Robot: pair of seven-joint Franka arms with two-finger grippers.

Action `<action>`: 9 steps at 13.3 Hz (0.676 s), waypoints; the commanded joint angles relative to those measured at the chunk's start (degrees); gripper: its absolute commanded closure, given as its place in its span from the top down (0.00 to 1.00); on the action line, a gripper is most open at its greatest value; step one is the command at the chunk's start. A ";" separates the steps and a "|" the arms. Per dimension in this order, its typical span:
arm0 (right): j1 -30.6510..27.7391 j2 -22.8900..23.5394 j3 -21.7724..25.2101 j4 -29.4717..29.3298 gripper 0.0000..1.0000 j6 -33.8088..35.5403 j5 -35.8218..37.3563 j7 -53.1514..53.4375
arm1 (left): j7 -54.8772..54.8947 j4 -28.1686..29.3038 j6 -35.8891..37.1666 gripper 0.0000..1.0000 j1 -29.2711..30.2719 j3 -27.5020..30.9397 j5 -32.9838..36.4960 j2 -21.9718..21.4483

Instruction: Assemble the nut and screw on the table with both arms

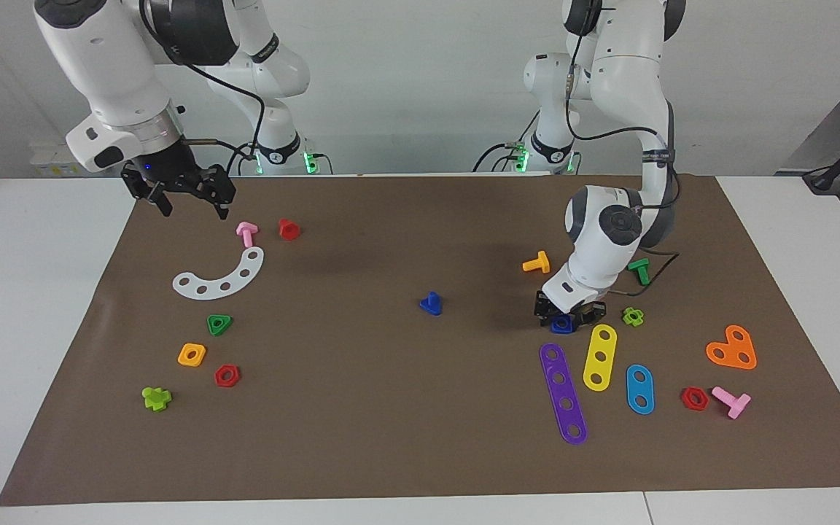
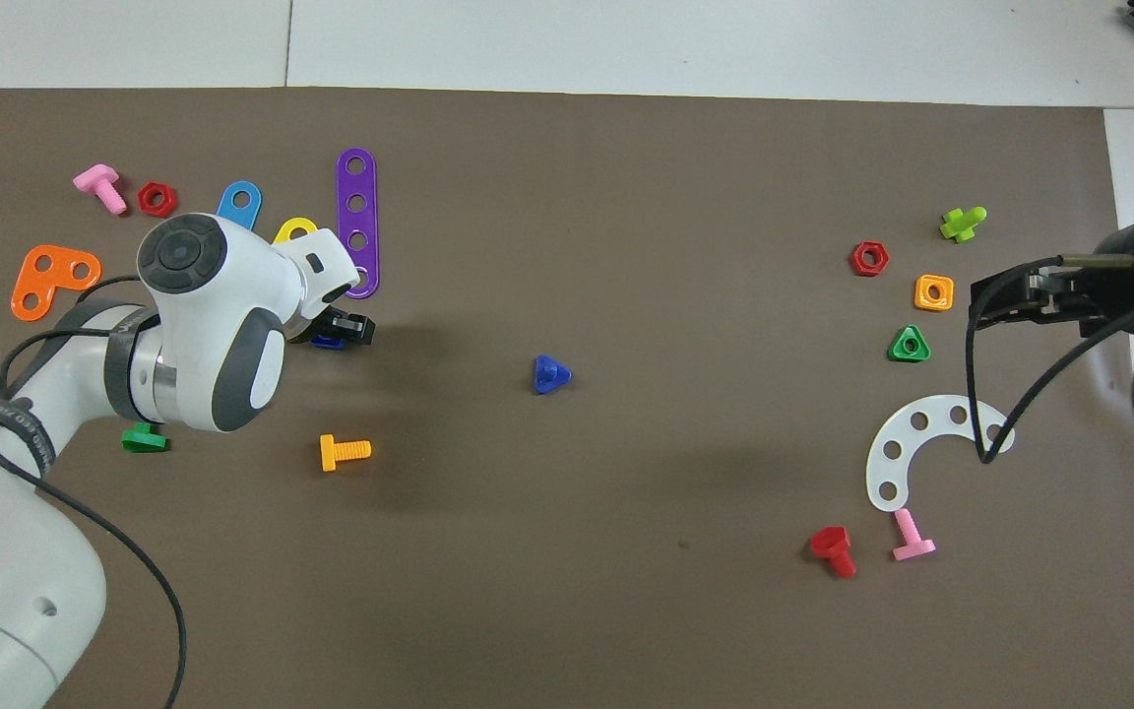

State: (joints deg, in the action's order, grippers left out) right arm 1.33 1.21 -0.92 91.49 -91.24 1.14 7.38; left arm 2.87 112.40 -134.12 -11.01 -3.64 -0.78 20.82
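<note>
Facing view: left gripper (image 1: 564,318) is down on the mat, fingers either side of the dark-blue square nut (image 1: 562,325); whether they pinch it, I cannot tell. Right gripper (image 1: 188,195) hangs open.

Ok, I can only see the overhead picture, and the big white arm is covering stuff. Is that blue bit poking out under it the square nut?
Observer: Yes. In the facing view the dark-blue square nut lies flat on the brown mat, and the left gripper is down right at it.
Operator: Is anything else hiding under that arm?
Observer: A lime-green cross-shaped piece, beside the yellow strip.
Operator: And is the other gripper touching the table?
Observer: No. The right gripper hangs open in the air over the mat near the green triangle and holds nothing. That arm waits.
</note>
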 commanded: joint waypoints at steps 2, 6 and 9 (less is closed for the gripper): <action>-0.36 0.02 -0.05 -0.26 1.00 0.45 -1.49 -1.76 | 0.82 2.30 1.41 0.44 -0.41 0.74 -0.71 -2.45; -0.36 0.11 -0.05 -0.26 1.00 0.45 -1.49 -1.76 | 0.30 0.64 2.03 0.00 -0.50 0.65 -0.71 -2.10; -0.36 0.02 -0.05 -0.26 1.00 0.45 -1.58 -1.76 | -4.25 -3.93 2.02 0.00 -2.68 0.56 -6.12 -1.13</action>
State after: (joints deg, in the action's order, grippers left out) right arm 1.33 1.21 -0.92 91.49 -91.24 1.14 7.38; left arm 1.62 110.75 -132.85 -11.14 -3.64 -3.19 19.97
